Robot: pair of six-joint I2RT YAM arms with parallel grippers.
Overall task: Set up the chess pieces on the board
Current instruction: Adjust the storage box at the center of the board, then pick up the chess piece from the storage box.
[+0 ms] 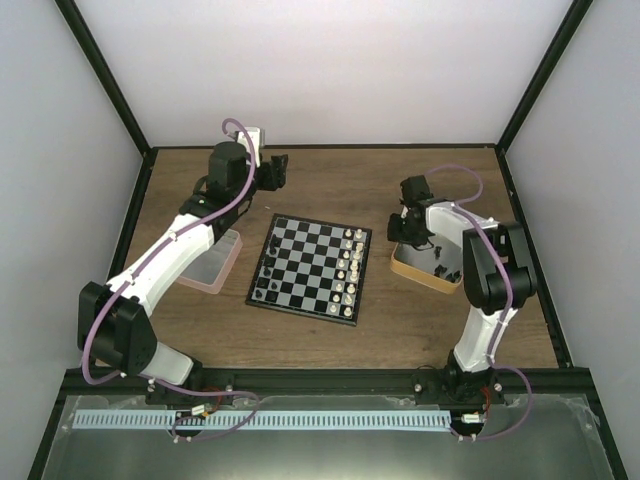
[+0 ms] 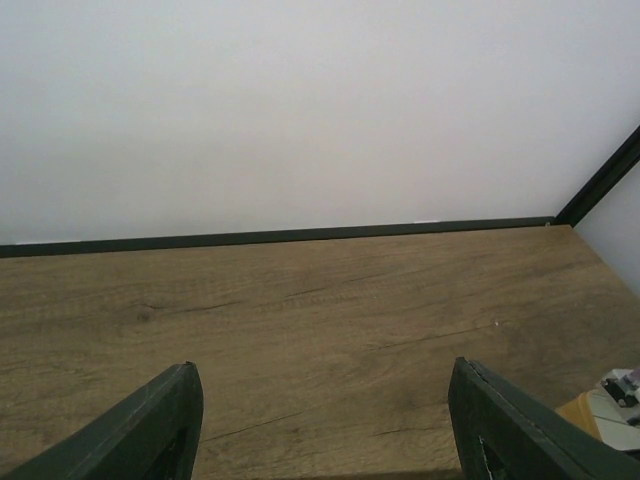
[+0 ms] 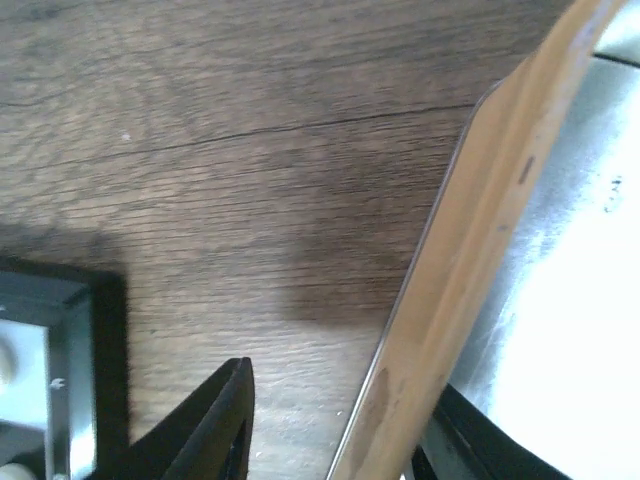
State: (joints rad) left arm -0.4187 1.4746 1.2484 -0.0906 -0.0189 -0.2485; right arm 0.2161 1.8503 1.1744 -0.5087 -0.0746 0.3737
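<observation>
The board (image 1: 310,268) lies mid-table. A few black chess pieces (image 1: 266,290) stand at its near left corner, and white chessmen fill two columns on its right side. More black pieces (image 1: 441,268) lie in the tan tray (image 1: 415,268) to the right. My right gripper (image 1: 405,228) hovers at the tray's left edge. In the right wrist view it (image 3: 335,445) is open and empty, its jaws on either side of the tray's rim (image 3: 480,230), with the board's corner (image 3: 60,370) at the left. My left gripper (image 1: 278,170) is open and empty over bare wood at the back (image 2: 325,440).
A pink-rimmed clear box (image 1: 212,262) sits left of the board, under the left arm. Black frame posts and pale walls close in the table on three sides. A bit of the tan tray (image 2: 585,412) shows at the lower right of the left wrist view.
</observation>
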